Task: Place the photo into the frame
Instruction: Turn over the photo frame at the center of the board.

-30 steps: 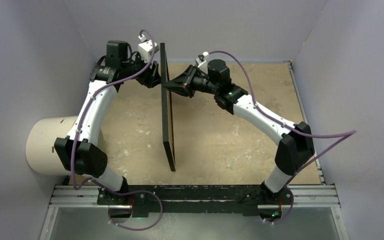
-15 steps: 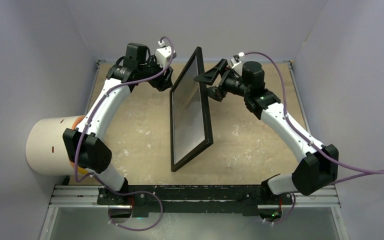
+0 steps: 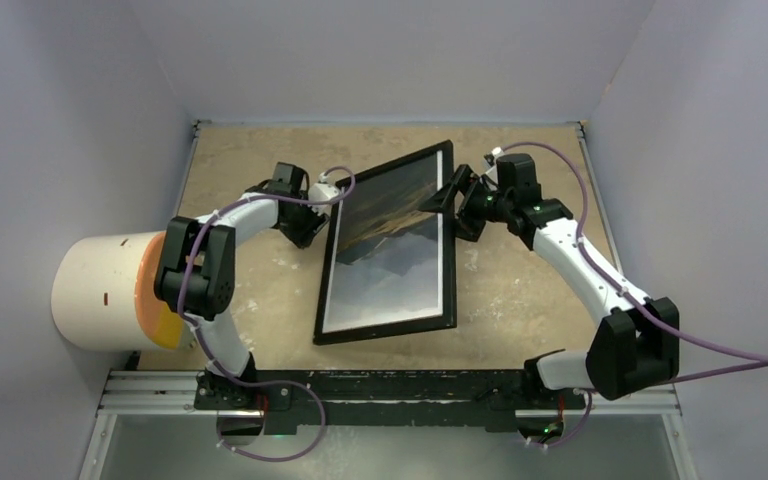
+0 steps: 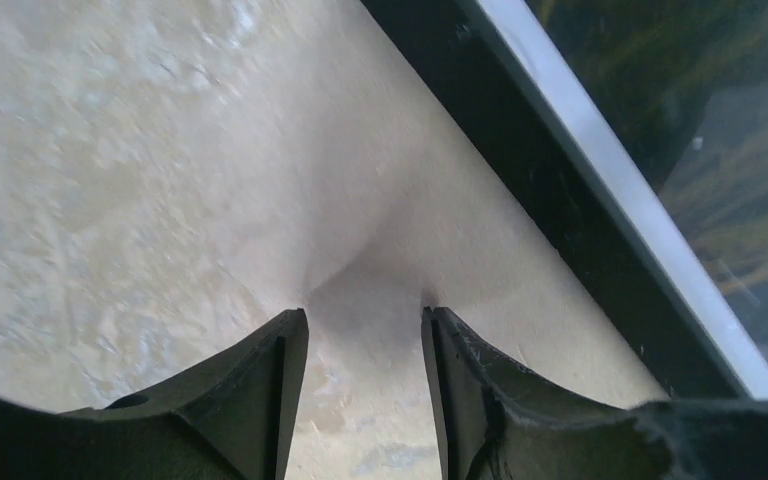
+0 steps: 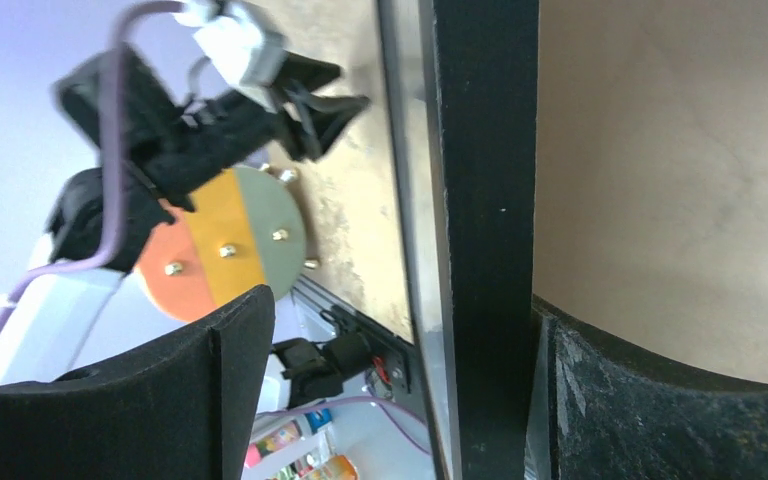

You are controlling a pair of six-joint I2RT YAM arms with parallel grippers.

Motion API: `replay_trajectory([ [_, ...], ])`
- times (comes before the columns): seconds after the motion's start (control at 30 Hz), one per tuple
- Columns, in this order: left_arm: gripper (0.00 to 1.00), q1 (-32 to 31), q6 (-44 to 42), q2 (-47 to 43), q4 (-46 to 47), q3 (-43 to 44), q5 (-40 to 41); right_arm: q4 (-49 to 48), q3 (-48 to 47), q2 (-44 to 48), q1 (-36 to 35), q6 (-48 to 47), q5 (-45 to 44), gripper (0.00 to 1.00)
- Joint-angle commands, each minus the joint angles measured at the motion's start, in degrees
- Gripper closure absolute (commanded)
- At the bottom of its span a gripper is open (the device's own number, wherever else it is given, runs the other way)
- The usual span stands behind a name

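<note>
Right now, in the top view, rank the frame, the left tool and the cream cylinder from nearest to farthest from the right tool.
1. The frame: its right rail sits between the fingers of the right tool.
2. The left tool: across the frame, beside its left rail.
3. The cream cylinder: at the far left of the view.
</note>
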State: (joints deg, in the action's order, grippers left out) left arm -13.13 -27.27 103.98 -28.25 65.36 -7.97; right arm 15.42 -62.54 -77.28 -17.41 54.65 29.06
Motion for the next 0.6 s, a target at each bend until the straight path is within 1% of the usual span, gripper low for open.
replay_trajectory([
  [0.0,0.51,-0.4,-1.7,0.5,6.0,-0.5,0.3,-1.3,2.5,3.1,1.0,-1.8,1.1,0.16],
  [0.17,0.5,-0.4,-1.2,1.6,6.1,-1.9,-3.6,-2.5,6.3,3.1,2.4,-2.3,1.3,0.17],
  [0.27,0.49,-0.6,-1.0,1.4,5.9,-3.3,-7.8,-3.5,8.6,2.1,3.5,-3.3,1.0,0.17],
  [0.4,0.48,-1.2,-1.3,1.3,4.0,-4.3,-11.3,-5.4,11.1,-0.6,4.8,-4.7,1.2,0.16],
  [0.57,0.48,-1.5,-2.1,0.6,3.1,-5.4,-12.4,-6.9,11.6,-5.7,5.3,-6.8,0.8,0.16],
])
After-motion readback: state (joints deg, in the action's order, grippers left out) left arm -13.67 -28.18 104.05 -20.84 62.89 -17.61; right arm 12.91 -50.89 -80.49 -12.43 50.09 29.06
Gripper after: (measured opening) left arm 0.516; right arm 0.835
